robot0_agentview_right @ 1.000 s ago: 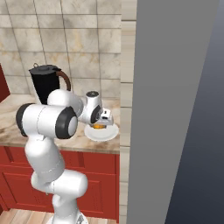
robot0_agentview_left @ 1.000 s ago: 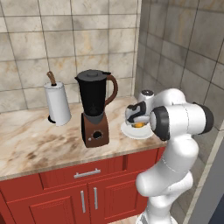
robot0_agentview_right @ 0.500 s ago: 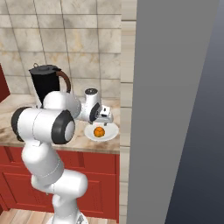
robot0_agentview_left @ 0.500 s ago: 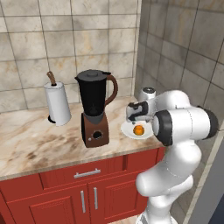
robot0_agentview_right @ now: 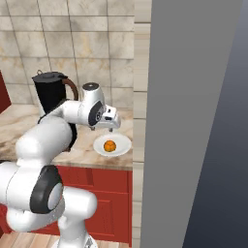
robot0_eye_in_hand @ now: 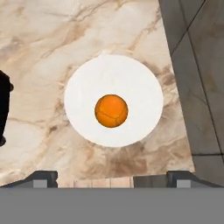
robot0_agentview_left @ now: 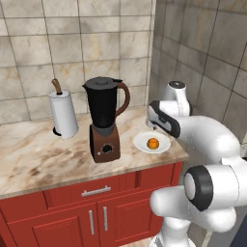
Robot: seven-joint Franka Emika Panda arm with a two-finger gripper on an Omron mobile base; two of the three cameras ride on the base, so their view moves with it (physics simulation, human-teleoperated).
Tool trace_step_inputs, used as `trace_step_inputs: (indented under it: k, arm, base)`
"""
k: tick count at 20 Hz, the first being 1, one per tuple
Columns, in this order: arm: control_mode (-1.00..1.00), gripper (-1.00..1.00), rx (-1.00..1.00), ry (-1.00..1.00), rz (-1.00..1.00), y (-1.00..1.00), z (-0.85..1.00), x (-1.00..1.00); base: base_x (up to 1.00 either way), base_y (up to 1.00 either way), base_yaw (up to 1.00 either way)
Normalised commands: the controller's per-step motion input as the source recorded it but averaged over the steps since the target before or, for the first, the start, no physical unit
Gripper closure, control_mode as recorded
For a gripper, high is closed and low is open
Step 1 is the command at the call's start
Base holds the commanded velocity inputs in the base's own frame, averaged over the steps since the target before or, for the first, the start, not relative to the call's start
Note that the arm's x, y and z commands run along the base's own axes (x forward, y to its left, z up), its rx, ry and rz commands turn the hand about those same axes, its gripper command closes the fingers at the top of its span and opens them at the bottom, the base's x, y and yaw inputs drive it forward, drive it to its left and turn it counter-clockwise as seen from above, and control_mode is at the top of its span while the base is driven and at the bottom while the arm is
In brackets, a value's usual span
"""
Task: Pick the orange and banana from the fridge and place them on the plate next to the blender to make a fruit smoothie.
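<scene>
The counter (robot0_agentview_left: 43, 154) is seen from behind the arm's left, looking forward and down, with the blender (robot0_agentview_left: 103, 118) near the centre. The same counter corner is taken from behind the right. The plate (robot0_eye_in_hand: 83, 83), shared by all views, is viewed closely from straight above.

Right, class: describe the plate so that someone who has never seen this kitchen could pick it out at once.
Start at the marble counter above the red cabinets and find the black-jugged blender on its brown base. Just beside it, toward the tiled corner wall, lies the plate. It is the one flat, round, white thing there, with an orange resting at its middle.
</scene>
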Motion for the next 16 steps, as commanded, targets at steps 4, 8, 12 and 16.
trace_step_inputs:
  k: [4,8,12,16]
  arm:
    - [-1.0,-1.0,0.0,0.0,0.0,0.01,0.67,-1.0]
    - [-1.0,-1.0,0.0,-0.01,0.0,0.05,0.5,-1.0]
    - [-1.0,-1.0,0.0,-0.21,0.0,0.09,0.39,-0.82]
    - [-1.0,-1.0,0.0,-0.36,0.0,0.01,0.2,-0.54]
  base:
    - [0.0,0.0,0.0]
    - [0.0,0.0,0.0]
    - [0.0,0.0,0.0]
    - [0.0,0.0,0.0]
